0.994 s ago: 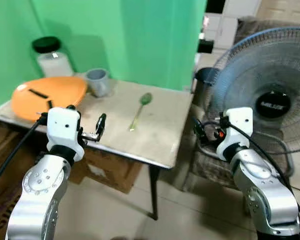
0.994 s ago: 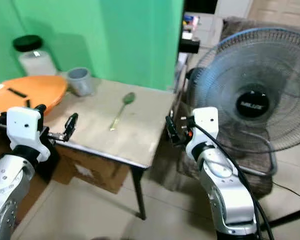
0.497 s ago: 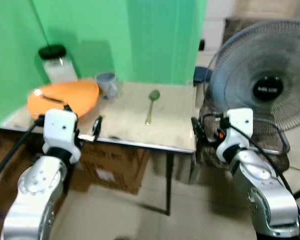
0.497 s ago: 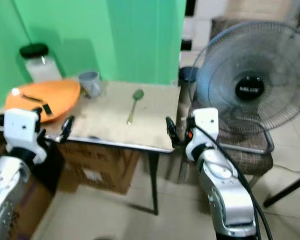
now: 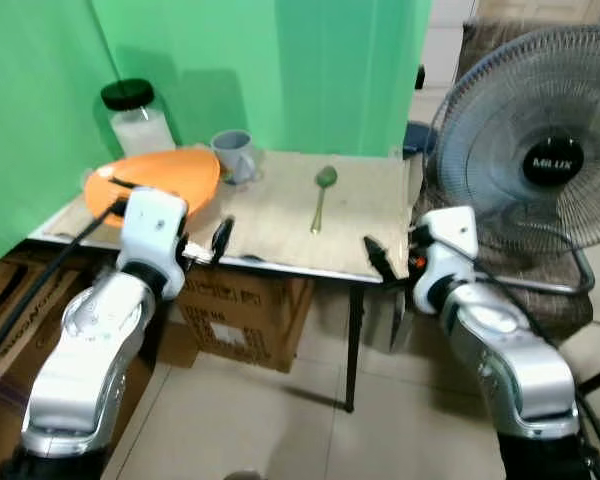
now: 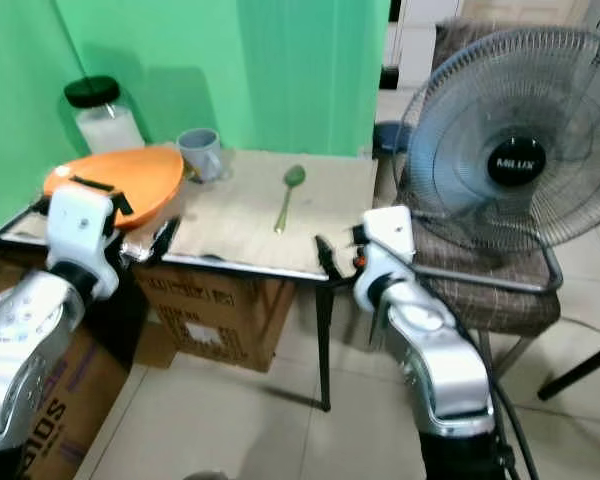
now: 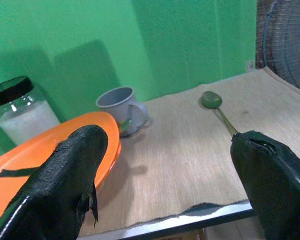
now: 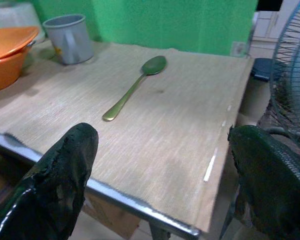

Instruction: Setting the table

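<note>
Table: a small table (image 5: 280, 225) with a pale wood-grain top and a thin metal edge stands against a green wall (image 5: 310, 60); its one dark leg shows at the near right corner.
Spoon: a long spoon (image 8: 132, 88) lies flat near the middle of the top, bowl toward the wall, handle toward me, well apart from everything else.
Cup: a grey cup (image 7: 122, 110) stands upright at the back, just beside the orange plate.
Plate: a big orange plate (image 5: 155, 180) sits on the table's left end with two dark strips on it; whether it touches the cup I cannot tell.
Jar: a glass jar (image 5: 140, 120) with a black lid and something white inside stands behind the plate, close to the wall.
My left pincer: my left gripper (image 5: 218, 243) hangs at the near left edge of the table, well above the top; its fingers (image 7: 72, 177) are spread wide and hold nothing.
My right pincer: my right gripper (image 5: 378, 262) is at the near right corner of the table, just off the edge; its fingers (image 8: 60, 180) are also spread wide, empty.
Under the table: a cardboard box (image 5: 245, 310) sits on the floor beneath the top.
Room: a standing fan (image 6: 510, 165) with a round wire cage is on my right, in front of a brown checked seat (image 6: 510, 290).
Floor: pale tiles (image 5: 280, 420).
</note>
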### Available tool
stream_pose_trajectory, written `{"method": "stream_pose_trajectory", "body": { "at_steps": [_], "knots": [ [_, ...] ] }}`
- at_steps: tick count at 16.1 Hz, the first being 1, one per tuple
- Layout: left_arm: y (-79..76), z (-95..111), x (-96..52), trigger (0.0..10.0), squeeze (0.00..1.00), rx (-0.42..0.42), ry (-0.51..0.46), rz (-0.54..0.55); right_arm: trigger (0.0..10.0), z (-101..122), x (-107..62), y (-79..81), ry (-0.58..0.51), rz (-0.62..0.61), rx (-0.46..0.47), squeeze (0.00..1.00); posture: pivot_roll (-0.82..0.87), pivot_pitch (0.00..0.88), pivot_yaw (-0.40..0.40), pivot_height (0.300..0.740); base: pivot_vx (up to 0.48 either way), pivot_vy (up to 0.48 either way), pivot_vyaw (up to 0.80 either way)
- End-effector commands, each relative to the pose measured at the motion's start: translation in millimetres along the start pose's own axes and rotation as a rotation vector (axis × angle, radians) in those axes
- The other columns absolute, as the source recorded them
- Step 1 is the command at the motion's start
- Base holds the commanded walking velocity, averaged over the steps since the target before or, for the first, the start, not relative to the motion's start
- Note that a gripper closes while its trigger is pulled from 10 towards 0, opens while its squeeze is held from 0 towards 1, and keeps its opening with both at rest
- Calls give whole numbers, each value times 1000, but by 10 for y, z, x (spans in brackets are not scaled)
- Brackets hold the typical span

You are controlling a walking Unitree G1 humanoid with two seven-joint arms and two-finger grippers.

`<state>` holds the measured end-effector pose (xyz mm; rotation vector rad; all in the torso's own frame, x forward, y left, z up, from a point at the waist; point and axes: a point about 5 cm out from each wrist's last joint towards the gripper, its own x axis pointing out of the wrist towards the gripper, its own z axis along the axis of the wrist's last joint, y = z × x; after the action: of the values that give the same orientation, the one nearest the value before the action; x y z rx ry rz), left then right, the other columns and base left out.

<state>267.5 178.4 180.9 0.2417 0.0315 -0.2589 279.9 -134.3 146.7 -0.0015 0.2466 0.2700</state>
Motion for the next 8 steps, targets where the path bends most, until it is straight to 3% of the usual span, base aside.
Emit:
{"method": "stream_pose_trajectory", "body": {
  "at_steps": [1,3,4,5,6,8],
  "knots": [
    [39,-49,-7,10000,0,-16,24,16,10000,36,35,50,2,22,-38,0,18,0,86,740,0,0,0],
    [-28,-140,-35,10000,0,-27,61,-17,10000,14,78,70,23,17,22,0,28,0,88,740,0,0,0],
    [-76,-160,-50,10000,0,-51,66,-50,10000,0,159,109,43,33,12,86,28,0,77,740,0,0,0],
    [-76,-223,-77,10000,0,-45,83,-38,10000,-17,200,106,48,18,1,325,31,0,68,740,0,0,0],
    [-87,-246,-102,10000,0,-56,88,-28,10000,4,223,116,36,25,41,1000,32,0,71,740,0,0,0],
    [-58,-249,-107,10000,0,-60,91,34,10000,86,252,165,-26,69,58,1000,33,0,57,740,0,0,0]
  ]
}}
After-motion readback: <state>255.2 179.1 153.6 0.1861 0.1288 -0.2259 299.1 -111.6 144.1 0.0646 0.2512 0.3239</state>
